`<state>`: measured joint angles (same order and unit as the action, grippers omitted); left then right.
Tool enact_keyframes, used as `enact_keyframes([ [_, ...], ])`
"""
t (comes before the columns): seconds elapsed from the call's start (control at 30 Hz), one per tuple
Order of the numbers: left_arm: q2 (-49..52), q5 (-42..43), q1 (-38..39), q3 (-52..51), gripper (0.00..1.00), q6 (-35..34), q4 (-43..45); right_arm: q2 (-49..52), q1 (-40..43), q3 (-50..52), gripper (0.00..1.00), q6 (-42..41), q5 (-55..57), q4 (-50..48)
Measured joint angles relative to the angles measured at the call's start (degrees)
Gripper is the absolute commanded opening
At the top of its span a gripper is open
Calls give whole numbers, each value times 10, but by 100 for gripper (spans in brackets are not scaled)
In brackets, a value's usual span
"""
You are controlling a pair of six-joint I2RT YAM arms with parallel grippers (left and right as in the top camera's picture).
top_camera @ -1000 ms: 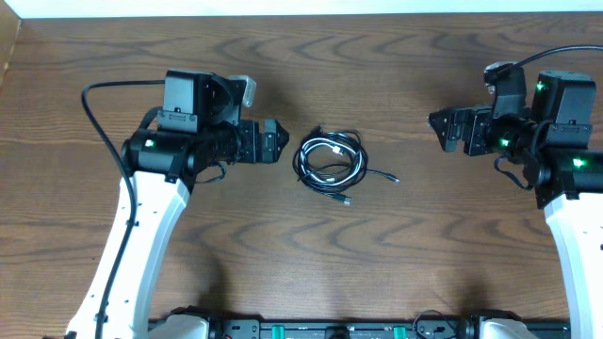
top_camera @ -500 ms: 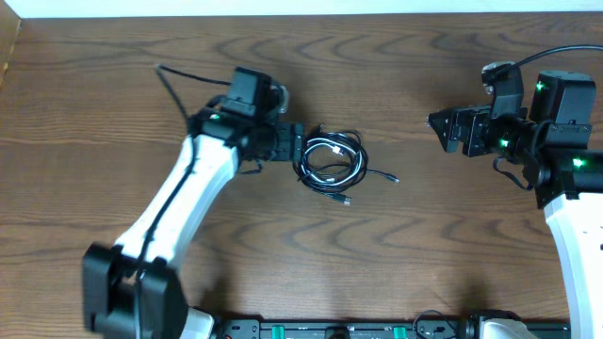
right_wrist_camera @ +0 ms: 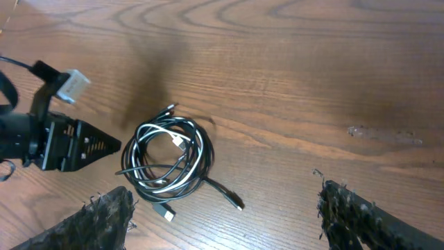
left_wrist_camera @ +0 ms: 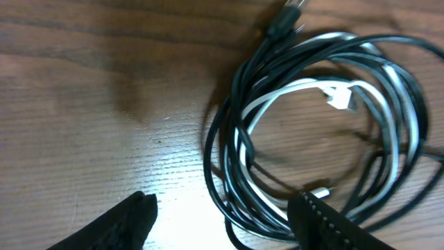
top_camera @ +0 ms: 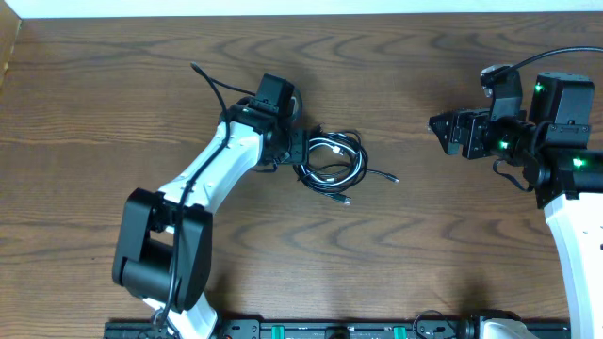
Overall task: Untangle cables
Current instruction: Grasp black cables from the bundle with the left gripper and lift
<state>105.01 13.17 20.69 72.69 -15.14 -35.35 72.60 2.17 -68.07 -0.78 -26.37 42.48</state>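
Overhead: thin glossy cables [top_camera: 332, 158] coiled on grained table [top_camera: 424, 254]; left pincer [top_camera: 299, 150], right pincer [top_camera: 439, 130] apart.

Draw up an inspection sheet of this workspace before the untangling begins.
Surface: table, dark wood grain.
Job's things: cables, black and white, coiled together in one tangled bundle mid-table; two plug ends trail out toward the near right.
Clutter: nothing seen.
Grippers: left tool open, jaws apart over the bundle's left edge, nothing gripped; right tool open, empty, well apart from the bundle.
Cables: arm cords, thick and black, one at each side, apart from the bundle.
Surroundings: pale strip beyond the far table edge; equipment rail along the near edge.
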Motion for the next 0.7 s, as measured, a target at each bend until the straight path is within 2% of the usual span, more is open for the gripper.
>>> enact_keyframes([
  [0.3,32,0,4,0,53,-1,22,0,0,0,82,0,0,1],
  [0.7,85,3,13,1,33,-1,43,0,0,0,82,0,0,1],
])
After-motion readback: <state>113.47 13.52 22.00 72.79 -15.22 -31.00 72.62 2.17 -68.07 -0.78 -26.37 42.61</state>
